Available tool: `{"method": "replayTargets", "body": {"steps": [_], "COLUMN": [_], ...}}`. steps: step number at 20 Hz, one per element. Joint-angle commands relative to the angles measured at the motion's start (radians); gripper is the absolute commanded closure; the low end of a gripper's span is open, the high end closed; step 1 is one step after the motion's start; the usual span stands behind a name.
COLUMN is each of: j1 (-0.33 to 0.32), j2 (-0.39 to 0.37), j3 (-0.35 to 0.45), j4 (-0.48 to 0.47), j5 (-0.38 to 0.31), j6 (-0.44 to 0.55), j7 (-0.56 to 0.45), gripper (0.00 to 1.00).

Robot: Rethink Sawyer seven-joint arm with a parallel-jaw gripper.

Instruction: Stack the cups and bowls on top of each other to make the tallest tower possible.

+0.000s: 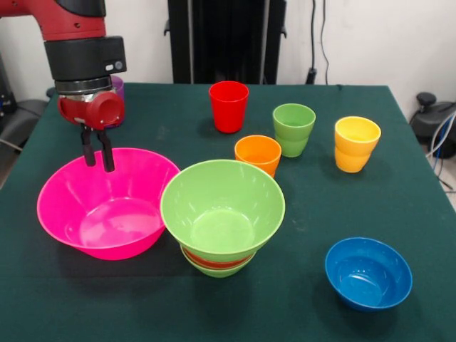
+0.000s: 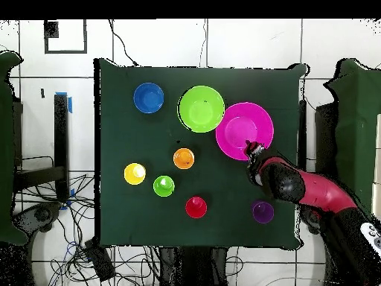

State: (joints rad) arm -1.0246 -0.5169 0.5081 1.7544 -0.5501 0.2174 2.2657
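One dark green surface carries everything; white walls behind, cables on tiled floor. Pincer, fingers nearly together and empty, hangs over the pink bowl's far rim; the tower touches that bowl.

Counting from pink bowl: I'm seeing five bowls, three nesting in tower beside it, blue bowl sitting far off; five cups standing behind it.
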Motion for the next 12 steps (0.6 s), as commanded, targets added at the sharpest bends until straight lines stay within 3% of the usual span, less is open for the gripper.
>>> {"method": "replayTargets", "body": {"steps": [1, 12], "j1": [0.015, -0.02], "j2": [-0.052, -0.121], "j3": [0.0, 0.034], "j4": [0.005, 0.048], "j5": [-0.021, 0.006], "j6": [0.083, 0.15], "j7": [-0.063, -0.097], "gripper": [0.0, 0.0]}}
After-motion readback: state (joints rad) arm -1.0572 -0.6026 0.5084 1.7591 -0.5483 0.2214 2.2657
